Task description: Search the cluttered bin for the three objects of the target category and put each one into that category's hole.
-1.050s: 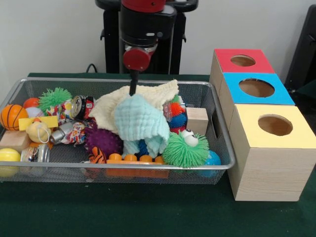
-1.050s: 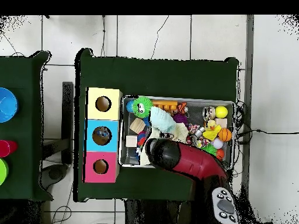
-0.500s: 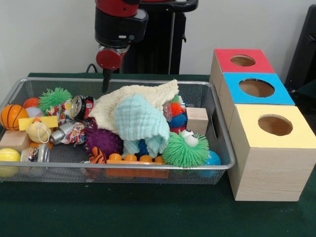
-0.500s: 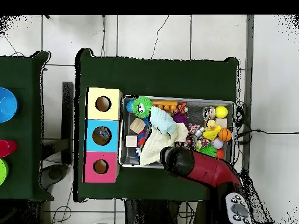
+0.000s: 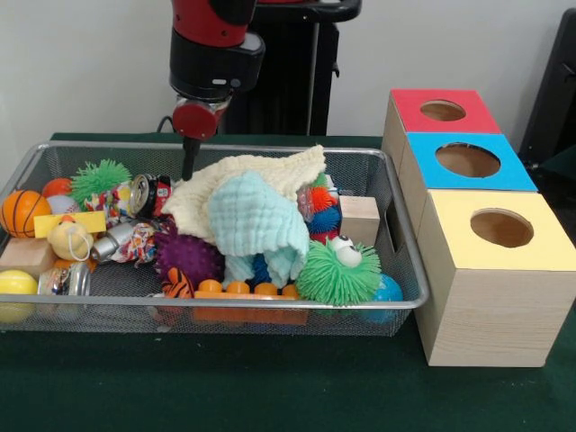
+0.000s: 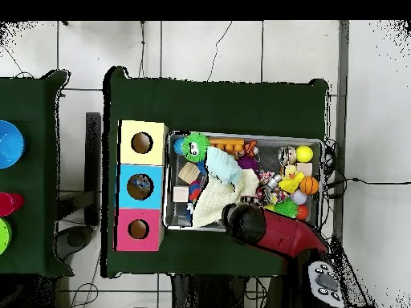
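A wire mesh bin [image 5: 270, 305] holds a jumble of toys. A cream cloth [image 5: 261, 173] and a light blue cloth [image 5: 256, 220] lie heaped in its middle. My gripper [image 5: 189, 168] hangs shut and holding nothing just above the cream cloth's left edge, beside a crushed can [image 5: 148, 193]. Three wooden boxes stand to the right, each with a round hole: red-topped [image 5: 409, 103], blue-topped [image 5: 517, 175] and yellow-topped [image 5: 540, 247]. In the overhead view the red arm [image 6: 269, 228] covers the gripper, over the bin's [image 6: 167, 180] near edge.
Spiky balls lie around the cloths: green with eyes [image 5: 337, 270], purple [image 5: 187, 256], green at far left [image 5: 101, 175]. A basketball [image 5: 22, 211], a yellow duck [image 5: 70, 238], wooden blocks [image 5: 360, 219] and an orange brick [image 5: 243, 301] fill the rest.
The arm has swung from above the light blue cloth to the left side of the cloth heap, then dipped slightly. The cloths lie as before.
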{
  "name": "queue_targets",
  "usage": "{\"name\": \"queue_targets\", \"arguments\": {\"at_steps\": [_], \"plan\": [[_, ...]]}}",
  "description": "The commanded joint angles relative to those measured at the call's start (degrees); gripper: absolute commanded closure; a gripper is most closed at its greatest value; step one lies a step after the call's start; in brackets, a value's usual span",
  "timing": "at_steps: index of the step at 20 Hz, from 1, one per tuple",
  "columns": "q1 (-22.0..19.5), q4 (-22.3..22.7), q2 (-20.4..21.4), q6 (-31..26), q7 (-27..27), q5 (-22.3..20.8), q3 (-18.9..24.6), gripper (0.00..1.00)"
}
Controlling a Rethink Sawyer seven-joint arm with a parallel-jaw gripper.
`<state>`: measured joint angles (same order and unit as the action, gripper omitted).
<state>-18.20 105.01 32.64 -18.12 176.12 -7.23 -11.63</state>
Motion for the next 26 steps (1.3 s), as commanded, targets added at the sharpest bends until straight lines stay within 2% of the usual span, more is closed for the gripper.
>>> {"name": "queue_targets", "arguments": {"at_steps": [1, 5, 10, 16, 21, 26], "plan": [[1.25, -0.98, -3.38, 5.91, 2.39, -0.12, 1.89, 0.0], [1.83, -0.92, -4.95, 8.23, 3.75, 1.14, 2.26, 0.0], [0.05, -1.78, -7.04, 10.5, 2.65, 1.02, 3.76, 0.0], [0.1, -0.93, -5.57, 9.38, 2.15, 1.29, 3.4, 0.0], [-1.61, -2.98, -7.58, 10.37, 0.89, 0.83, 4.84, 0.0], [-2.01, -5.15, -9.05, 10.84, -0.17, -0.31, 3.52, 0.0]]}}
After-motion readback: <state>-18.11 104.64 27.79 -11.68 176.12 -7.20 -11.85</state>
